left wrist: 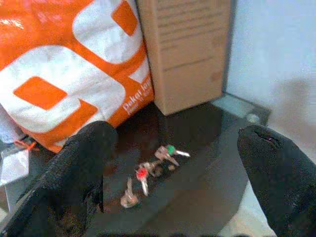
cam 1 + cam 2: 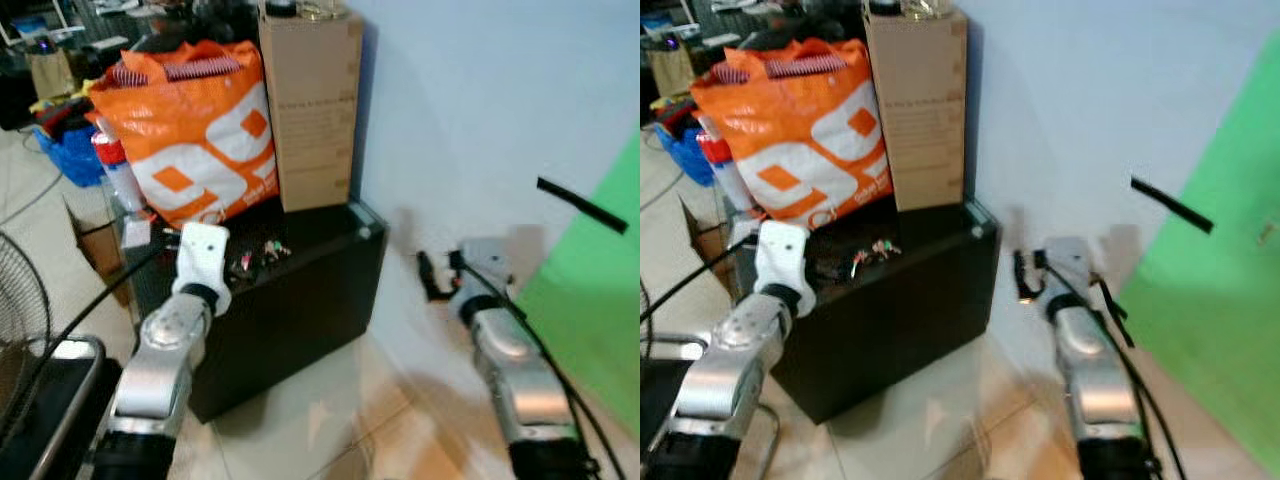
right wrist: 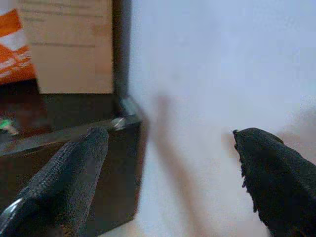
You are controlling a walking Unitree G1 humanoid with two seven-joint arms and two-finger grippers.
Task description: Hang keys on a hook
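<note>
Two pincers are raised, both with fingers spread wide and holding nothing. The left pincer (image 1: 173, 173) hovers above the near edge of a black cabinet (image 2: 300, 310), its fingers (image 1: 79, 168) framing the keys (image 1: 150, 170) in the left wrist view without touching them. The keys (image 2: 262, 254) lie loose on the cabinet's glossy dark top, a small bunch with a red tag and a green tag, just in front of an orange and white bag (image 2: 195, 130). A tall cardboard box (image 2: 312, 105) stands beside the bag, against the pale wall (image 2: 470, 110). The right pincer (image 3: 168, 168) is well apart from the keys, past the cabinet's corner, pointing at the bare wall. A flat strip of black tape lies on the wall near a green panel (image 2: 600, 290), above and beyond the right arm.
</note>
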